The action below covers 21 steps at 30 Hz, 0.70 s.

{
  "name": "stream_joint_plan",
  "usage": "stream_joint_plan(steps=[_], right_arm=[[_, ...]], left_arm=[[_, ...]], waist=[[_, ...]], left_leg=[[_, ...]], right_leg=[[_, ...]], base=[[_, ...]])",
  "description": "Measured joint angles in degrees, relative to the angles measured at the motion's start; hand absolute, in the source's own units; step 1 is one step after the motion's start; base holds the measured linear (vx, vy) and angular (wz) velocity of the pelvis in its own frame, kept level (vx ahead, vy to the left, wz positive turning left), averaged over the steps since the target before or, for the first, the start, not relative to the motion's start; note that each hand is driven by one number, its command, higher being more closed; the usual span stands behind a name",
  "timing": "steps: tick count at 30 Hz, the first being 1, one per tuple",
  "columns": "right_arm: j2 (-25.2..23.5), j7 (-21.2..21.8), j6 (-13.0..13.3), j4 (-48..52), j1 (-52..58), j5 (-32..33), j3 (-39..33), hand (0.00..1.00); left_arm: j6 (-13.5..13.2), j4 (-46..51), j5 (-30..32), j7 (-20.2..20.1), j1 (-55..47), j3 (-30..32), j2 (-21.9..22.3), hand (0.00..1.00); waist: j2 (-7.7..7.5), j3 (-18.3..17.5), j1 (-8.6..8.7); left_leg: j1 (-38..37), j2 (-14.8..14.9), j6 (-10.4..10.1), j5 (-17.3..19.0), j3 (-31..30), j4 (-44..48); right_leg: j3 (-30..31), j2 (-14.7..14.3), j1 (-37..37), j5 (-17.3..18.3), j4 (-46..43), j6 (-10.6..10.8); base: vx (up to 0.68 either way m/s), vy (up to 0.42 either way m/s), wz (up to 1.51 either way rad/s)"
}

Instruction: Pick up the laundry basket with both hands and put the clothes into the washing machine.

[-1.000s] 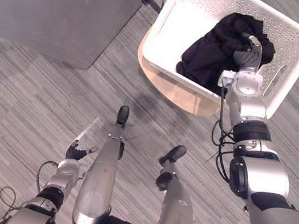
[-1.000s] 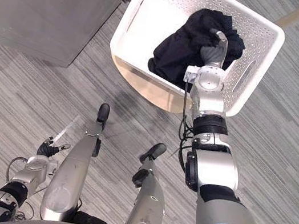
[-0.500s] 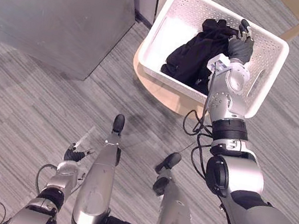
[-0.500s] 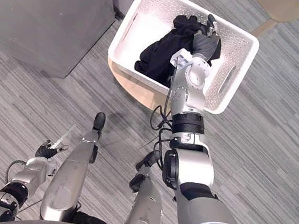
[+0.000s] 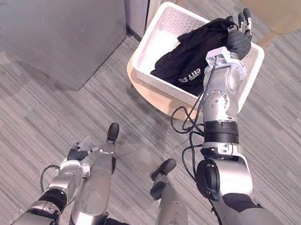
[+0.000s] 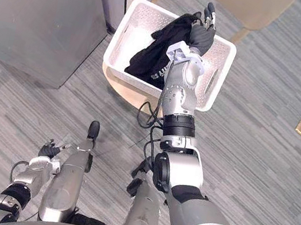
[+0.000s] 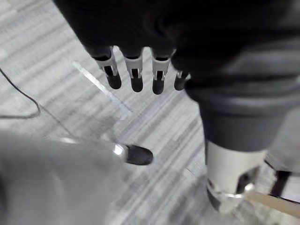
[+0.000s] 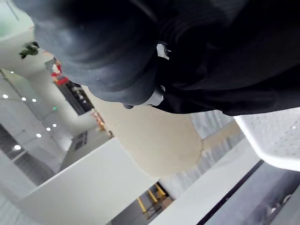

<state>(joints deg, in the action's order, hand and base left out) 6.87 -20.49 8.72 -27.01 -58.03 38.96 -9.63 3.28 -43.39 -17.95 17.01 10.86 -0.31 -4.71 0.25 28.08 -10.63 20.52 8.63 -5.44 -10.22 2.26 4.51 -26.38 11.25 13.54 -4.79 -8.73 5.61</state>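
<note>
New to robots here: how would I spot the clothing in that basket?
Beside the grey cabinet, a white perforated laundry basket sits on a pale wooden chair. The black garment inside, one end up by the right hand, is all it holds and bears white lettering.

The black garment [image 5: 183, 57] in the laundry basket [image 5: 149, 48] carries white lettering [image 5: 194, 77] near its five o'clock edge. It seems to be a short word, too small to read.
</note>
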Motion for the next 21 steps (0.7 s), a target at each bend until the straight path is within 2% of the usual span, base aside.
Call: stream_joint_plan(steps=[3,6,11,13,17,19,21], right_arm=[[-1.6,-0.4,0.5,3.9,2.6,1.4,-0.1,1.00],[-4.5,-1.5,1.2,4.3,5.8,1.7,0.0,1.00],[-7.0,-2.1,1.2,6.3,8.2,1.6,2.8,1.00],[-7.5,-2.1,1.1,6.3,8.2,1.6,3.8,1.00],[-8.5,-1.9,0.6,6.4,8.5,1.6,7.2,1.00],[-8.5,-1.7,-0.2,6.4,8.9,1.5,8.8,1.00],[-8.6,-1.3,-0.5,6.4,10.7,1.5,9.9,1.00]], left_arm=[[-0.4,9.7,-2.9,0.1,-0.5,-0.2,1.2,0.00],[-1.8,17.9,-4.5,1.1,-1.1,-0.1,1.2,0.00],[-3.8,31.5,-4.3,4.2,-0.4,0.5,1.1,0.00],[-4.1,34.0,-4.0,4.6,0.8,0.5,1.1,0.00],[-4.4,33.7,-3.1,5.6,5.7,0.7,-0.5,0.00],[-4.4,33.5,-3.0,5.6,8.7,-0.4,-2.0,0.00],[-4.4,31.5,-1.3,5.4,12.0,-2.5,-3.0,0.00]], waist=[[-0.27,-0.8,0.17],[-0.40,-6.7,0.58],[-0.32,-11.3,1.96],[-0.32,-13.5,2.29],[-0.34,-15.2,3.35],[-0.15,-16.8,4.47],[-0.22,-18.1,4.71]], left_leg=[[-3.2,-0.2,0.0,-0.2,0.2,-1.8],[-3.8,-0.4,-0.2,-0.5,0.8,-3.6],[-8.7,-1.3,0.0,-0.8,2.7,-5.9],[-9.4,-1.4,0.2,-0.7,3.5,-6.2],[-12.6,-1.3,0.0,-0.5,5.6,-7.8],[-12.7,-1.2,-0.1,-0.4,5.9,-7.8],[-14.0,-1.0,-0.2,-0.4,7.3,-8.4]], right_leg=[[0.0,0.7,-2.1,0.9,-0.6,0.2],[0.2,0.9,-1.6,1.3,-0.6,0.4],[1.2,1.5,-4.4,2.6,-0.9,1.0],[1.9,1.6,-4.5,2.6,-0.5,1.1],[3.8,1.3,-5.9,2.4,0.3,1.3],[4.2,1.0,-6.0,1.9,1.1,1.4],[5.6,0.5,-6.5,1.2,2.3,1.4]], base=[[0.01,-0.037,0.05],[0.05,-0.048,-0.05],[0.11,-0.053,-0.08],[0.08,-0.020,-0.16],[0.07,-0.029,-0.22],[0.03,-0.017,-0.17],[0.04,-0.012,-0.27]])
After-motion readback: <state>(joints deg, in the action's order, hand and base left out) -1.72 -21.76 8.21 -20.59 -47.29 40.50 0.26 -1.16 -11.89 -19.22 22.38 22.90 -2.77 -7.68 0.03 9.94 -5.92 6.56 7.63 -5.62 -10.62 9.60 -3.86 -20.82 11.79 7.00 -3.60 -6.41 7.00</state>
